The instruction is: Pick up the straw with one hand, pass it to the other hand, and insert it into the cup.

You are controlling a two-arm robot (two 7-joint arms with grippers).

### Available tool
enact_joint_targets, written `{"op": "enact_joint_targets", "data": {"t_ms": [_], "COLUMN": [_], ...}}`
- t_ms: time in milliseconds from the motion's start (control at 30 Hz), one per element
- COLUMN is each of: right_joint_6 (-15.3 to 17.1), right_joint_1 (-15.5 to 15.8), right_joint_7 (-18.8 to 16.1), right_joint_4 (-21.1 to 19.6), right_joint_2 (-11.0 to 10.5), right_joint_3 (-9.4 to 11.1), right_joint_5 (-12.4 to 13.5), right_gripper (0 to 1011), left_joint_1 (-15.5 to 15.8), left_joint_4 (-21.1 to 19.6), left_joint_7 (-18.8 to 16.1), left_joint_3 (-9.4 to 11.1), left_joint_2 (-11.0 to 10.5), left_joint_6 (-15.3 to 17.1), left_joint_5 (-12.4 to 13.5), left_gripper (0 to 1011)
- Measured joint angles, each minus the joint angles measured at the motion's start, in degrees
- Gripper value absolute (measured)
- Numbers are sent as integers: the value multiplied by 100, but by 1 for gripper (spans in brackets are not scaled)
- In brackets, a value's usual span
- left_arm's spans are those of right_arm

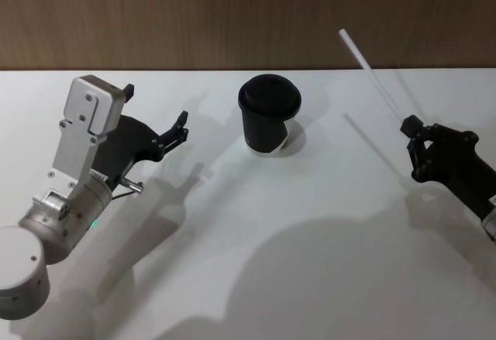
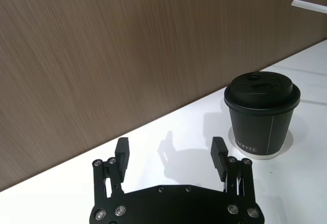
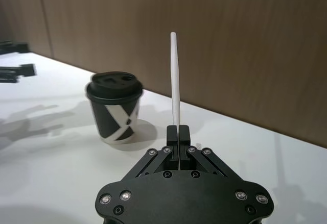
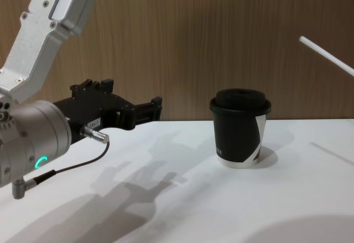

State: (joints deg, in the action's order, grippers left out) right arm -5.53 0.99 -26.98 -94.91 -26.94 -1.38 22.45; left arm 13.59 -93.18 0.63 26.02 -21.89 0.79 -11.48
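Note:
The black lidded cup (image 1: 269,115) stands upright at the table's far middle. My right gripper (image 1: 413,132), small and all black, is shut on the lower end of the white straw (image 1: 372,73). The straw slants up and away toward the wall, off the table and to the right of the cup. In the right wrist view the straw (image 3: 175,81) rises straight from the closed gripper (image 3: 179,132), with the cup (image 3: 115,106) beyond it. My left gripper (image 1: 156,104), with its silver wrist and green light, hovers open left of the cup (image 2: 261,114), nothing between its fingers (image 2: 218,152).
The white table (image 1: 310,239) ends at a brown wood-grain wall (image 1: 232,15) just behind the cup. The left arm's silver wrist (image 4: 33,138) and thin cable show large at the chest view's left. Shadows of both arms lie across the tabletop.

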Motion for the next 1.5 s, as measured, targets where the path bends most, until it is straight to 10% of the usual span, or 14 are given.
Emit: {"op": "enact_joint_targets", "data": {"t_ms": [600, 1500], "right_joint_6": [-8, -33], "right_joint_1": [-18, 29], "right_joint_7": [-1010, -1278], "right_joint_4": [-185, -360], "right_joint_2": [-272, -366], "right_joint_3": [-253, -356], "right_joint_5": [706, 935], "right_gripper": [17, 17], "left_joint_1": [0, 48], "left_joint_4": [0, -71], "left_joint_7": [0, 769], "left_joint_3": [0, -90], "left_joint_2": [0, -51], "left_joint_6": [0, -124], "left_joint_5": [0, -530], "left_gripper": [1003, 1003]}}
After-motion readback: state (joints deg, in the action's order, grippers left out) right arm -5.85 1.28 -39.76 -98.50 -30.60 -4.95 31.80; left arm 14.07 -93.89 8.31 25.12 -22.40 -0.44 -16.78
